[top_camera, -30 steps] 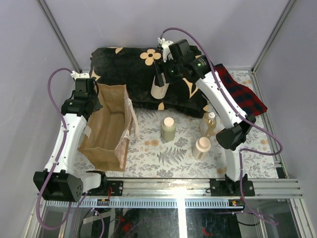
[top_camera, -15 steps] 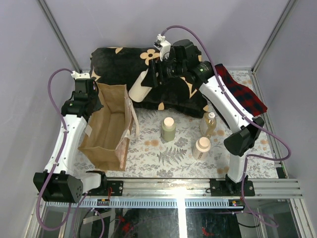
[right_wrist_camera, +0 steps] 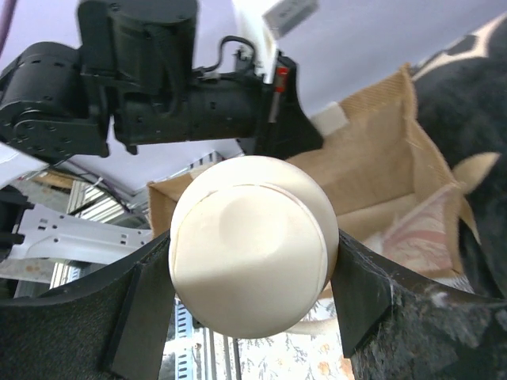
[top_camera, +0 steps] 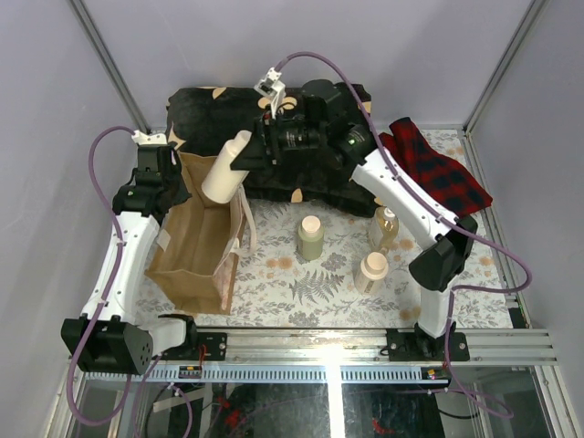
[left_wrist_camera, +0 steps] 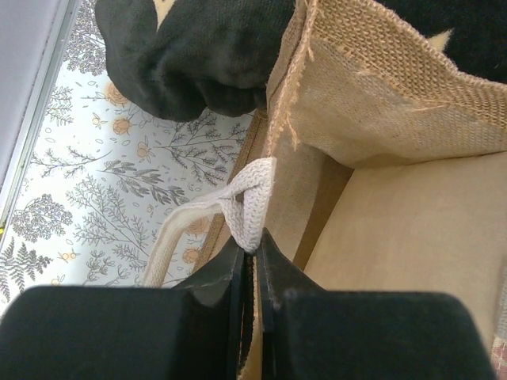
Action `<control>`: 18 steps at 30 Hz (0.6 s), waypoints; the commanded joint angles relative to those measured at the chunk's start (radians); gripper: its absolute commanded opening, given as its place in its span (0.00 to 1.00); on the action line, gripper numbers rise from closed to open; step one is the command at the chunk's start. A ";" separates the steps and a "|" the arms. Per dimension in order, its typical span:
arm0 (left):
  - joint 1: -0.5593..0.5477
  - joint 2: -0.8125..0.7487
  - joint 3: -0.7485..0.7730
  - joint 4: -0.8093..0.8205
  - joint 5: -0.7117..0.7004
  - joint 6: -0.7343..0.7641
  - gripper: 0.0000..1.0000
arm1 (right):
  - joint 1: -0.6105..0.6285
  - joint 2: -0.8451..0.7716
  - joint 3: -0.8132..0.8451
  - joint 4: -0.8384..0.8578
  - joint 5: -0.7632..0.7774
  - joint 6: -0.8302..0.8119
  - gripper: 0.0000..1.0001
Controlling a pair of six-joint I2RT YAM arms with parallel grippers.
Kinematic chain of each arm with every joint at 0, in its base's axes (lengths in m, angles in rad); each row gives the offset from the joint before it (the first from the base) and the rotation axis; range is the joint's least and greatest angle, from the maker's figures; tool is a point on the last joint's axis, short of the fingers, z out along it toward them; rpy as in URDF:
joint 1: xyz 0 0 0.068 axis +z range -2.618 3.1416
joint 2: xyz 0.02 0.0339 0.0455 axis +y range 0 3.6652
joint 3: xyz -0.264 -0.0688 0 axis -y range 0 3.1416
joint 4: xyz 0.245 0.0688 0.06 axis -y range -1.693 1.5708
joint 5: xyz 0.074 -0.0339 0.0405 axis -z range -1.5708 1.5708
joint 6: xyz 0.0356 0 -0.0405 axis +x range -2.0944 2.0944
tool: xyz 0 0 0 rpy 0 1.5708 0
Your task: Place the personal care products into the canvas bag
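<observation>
My right gripper is shut on a cream bottle and holds it tilted in the air over the far edge of the canvas bag. The bottle's round end fills the right wrist view between the jaws. My left gripper is shut on the bag's far left rim, with the pale handle at its tips. The bag stands open. An olive-green bottle, a clear amber bottle and a second cream bottle stand on the patterned table.
A black floral cloth lies bunched behind the bag and under my right arm. A red plaid cloth lies at the back right. Frame posts rise at the back corners. A metal rail runs along the near edge.
My right gripper has carried the cream bottle leftward from above the black cloth to above the bag's far edge. The left arm and the standing bottles have not moved.
</observation>
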 commanded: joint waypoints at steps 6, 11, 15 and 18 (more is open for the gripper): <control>0.007 -0.008 0.017 0.048 0.069 -0.009 0.00 | 0.078 0.101 0.069 0.211 -0.103 0.004 0.01; 0.007 -0.014 0.052 0.016 0.063 0.011 0.00 | 0.096 0.169 0.105 0.135 -0.068 -0.077 0.01; 0.007 -0.017 0.069 -0.008 0.066 0.020 0.00 | 0.105 0.218 0.157 0.102 -0.038 -0.124 0.01; 0.007 -0.024 0.069 -0.026 0.069 0.027 0.00 | 0.115 0.252 0.214 0.063 0.011 -0.173 0.01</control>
